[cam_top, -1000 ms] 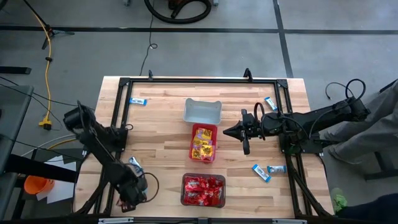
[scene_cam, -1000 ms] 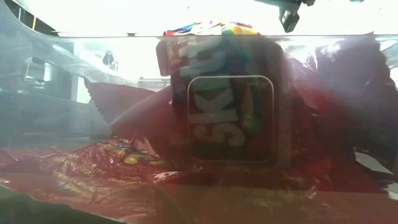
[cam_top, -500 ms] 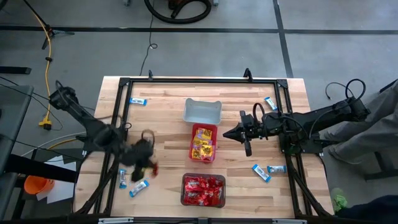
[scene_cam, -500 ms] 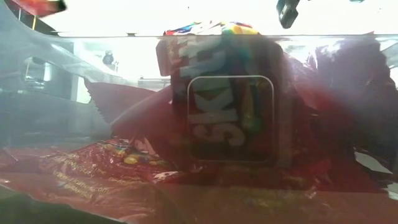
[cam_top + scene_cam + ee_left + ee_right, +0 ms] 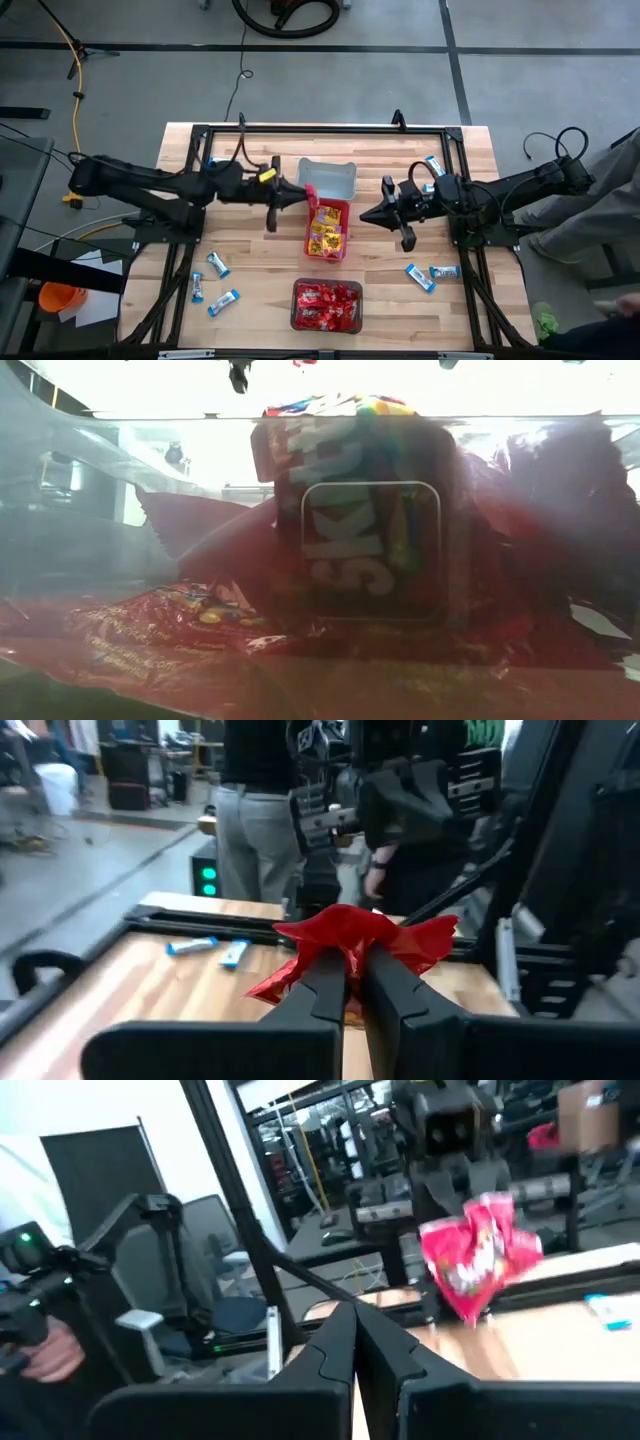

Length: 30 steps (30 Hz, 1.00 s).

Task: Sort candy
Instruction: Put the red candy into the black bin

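My left gripper (image 5: 298, 194) reaches in from the table's left and is shut on a red candy packet (image 5: 350, 932) at the gap between the grey bin (image 5: 326, 178) and the pink bin (image 5: 328, 228), above their left corners. Yellow packets lie in the pink bin. The dark bin (image 5: 327, 305) near the table's near edge holds red packets (image 5: 360, 540). My right gripper (image 5: 367, 213) hovers shut just right of the pink bin. Blue-and-white packets (image 5: 217, 264) lie flat on the wood. The right wrist view shows the red packet (image 5: 478, 1265) in the left gripper. My left gripper pinches the red packet between its two fingers (image 5: 322, 978), gripping its crumpled lower middle (image 5: 347, 952). The fingers come roughly level from the table's left. The packet is lifted clear of the table and stands up past the fingertips, its ends flaring out to both sides.
More blue-and-white packets lie at the far left (image 5: 221, 163), the far right (image 5: 435, 166), the near right (image 5: 420, 277) and the near left (image 5: 224, 301). A black frame (image 5: 320, 128) rims the table. A person (image 5: 255, 810) stands beyond the table.
My left arm has swung from the table's near left corner up and toward the far right, carrying the red packet lifted clear to the bins in the middle. Blue-and-white packets that it covered near the left edge show now.
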Each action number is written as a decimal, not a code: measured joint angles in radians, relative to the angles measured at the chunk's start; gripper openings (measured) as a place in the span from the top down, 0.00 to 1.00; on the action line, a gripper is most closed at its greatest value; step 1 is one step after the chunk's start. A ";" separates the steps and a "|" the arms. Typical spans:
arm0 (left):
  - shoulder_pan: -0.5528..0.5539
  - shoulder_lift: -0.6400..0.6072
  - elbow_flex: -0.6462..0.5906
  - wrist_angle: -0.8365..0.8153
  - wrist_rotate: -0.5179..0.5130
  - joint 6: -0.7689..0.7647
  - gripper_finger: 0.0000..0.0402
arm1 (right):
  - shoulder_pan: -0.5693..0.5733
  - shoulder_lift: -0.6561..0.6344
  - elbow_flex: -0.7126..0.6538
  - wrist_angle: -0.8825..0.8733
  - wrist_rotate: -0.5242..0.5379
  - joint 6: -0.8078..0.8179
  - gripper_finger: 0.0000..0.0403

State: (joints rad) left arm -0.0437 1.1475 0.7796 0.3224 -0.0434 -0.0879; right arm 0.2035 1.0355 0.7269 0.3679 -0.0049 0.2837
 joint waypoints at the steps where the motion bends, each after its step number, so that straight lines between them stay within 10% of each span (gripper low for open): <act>1: 0.020 0.009 -0.017 0.039 0.029 -0.026 1.00 | 0.000 0.004 0.000 0.004 0.008 -0.018 1.00; 19: 0.001 0.057 -0.090 0.194 0.112 -0.141 1.00 | 0.000 0.084 0.000 0.011 0.006 -0.065 1.00; 30: -0.252 0.206 0.125 -0.137 0.107 -0.039 1.00 | 0.000 0.069 0.000 0.033 -0.001 -0.065 1.00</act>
State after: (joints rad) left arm -0.2956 1.3534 0.9045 0.1850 0.0632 -0.1269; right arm 0.2035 1.1042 0.7269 0.4007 -0.0054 0.2184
